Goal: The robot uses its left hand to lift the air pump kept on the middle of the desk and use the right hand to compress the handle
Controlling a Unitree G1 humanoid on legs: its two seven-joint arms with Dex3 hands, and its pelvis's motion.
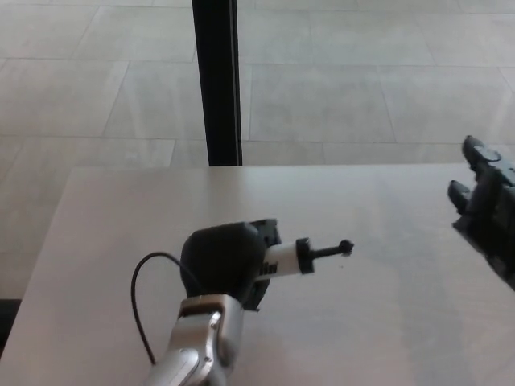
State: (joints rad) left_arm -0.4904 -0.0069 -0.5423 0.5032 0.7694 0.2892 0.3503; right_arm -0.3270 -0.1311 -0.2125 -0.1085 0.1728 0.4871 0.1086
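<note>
left hand (223, 261) fingers wrapped round air pump (283, 259), right hand (487, 205) fingers apart, black post (217, 80) behind desk (386, 322)

A pale, smooth counter (378, 322) fills the lower view. A thin black cable (137, 310) loops over its left part, near the pump (290, 257); whether either touches it is unclear.
</note>
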